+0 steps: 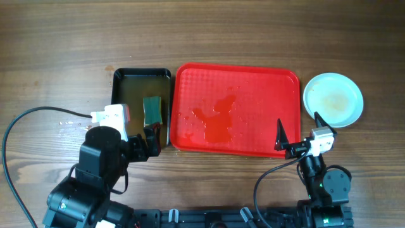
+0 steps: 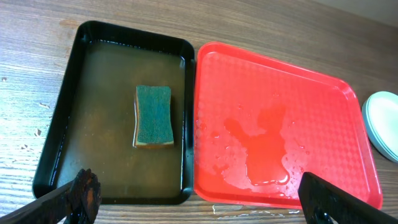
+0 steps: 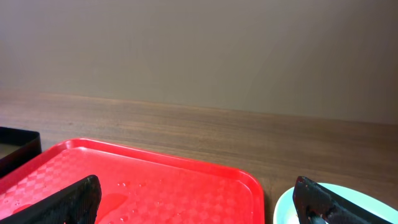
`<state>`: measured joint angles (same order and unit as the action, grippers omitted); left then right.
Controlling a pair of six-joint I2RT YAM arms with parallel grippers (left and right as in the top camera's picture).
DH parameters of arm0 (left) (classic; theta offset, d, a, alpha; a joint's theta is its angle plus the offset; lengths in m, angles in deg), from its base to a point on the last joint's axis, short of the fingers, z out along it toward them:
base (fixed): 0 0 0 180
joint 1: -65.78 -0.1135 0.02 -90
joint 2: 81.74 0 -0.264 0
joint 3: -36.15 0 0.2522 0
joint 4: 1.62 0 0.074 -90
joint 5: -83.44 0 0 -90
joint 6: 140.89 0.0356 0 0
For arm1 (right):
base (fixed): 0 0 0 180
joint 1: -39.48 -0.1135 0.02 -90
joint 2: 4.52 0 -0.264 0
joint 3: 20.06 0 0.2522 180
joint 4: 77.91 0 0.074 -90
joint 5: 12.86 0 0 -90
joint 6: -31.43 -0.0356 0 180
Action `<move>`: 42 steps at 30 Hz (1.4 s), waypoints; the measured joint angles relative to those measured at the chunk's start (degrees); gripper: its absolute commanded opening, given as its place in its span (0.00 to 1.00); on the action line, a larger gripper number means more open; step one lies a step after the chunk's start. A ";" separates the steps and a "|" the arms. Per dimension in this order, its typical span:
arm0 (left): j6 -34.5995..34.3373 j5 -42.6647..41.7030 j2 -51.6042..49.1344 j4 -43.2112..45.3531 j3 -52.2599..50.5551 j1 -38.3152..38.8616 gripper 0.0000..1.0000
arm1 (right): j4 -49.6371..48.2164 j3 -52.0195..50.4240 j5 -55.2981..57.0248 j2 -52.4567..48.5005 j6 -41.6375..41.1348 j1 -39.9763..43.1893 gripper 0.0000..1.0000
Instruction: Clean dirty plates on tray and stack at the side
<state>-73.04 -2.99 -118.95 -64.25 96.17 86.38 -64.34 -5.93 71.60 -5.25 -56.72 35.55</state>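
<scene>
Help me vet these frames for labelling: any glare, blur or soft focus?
Overhead: even light, sharp, slight sheen on the wet tray. Left wrist: mild glare on the puddle; left gripper fingers soft. Right wrist: right gripper fingers blurred, plates edge-cropped.

Counted: tray (image 1: 266, 88), one, ahead of both jaws | basin (image 1: 142, 71), one, before left jaws | sponge (image 1: 152, 111), one | plates (image 1: 333, 99), one stack shown beside right jaws, number within indeterminable
</scene>
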 measured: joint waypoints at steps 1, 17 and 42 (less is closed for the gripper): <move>0.00 0.00 0.00 0.00 0.00 0.00 1.00 | -0.02 0.00 0.00 0.00 0.02 0.00 0.99; 3.02 -9.70 26.18 35.80 -31.76 -18.99 1.00 | 0.04 0.00 -0.02 -0.04 0.02 0.00 1.00; 13.27 -10.75 36.50 45.35 -45.68 -19.87 1.00 | 0.02 0.00 -0.02 0.00 0.02 0.00 0.99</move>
<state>-59.77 -13.74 -82.45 -18.89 50.49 66.51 -64.31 -5.93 71.57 -5.25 -56.70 35.55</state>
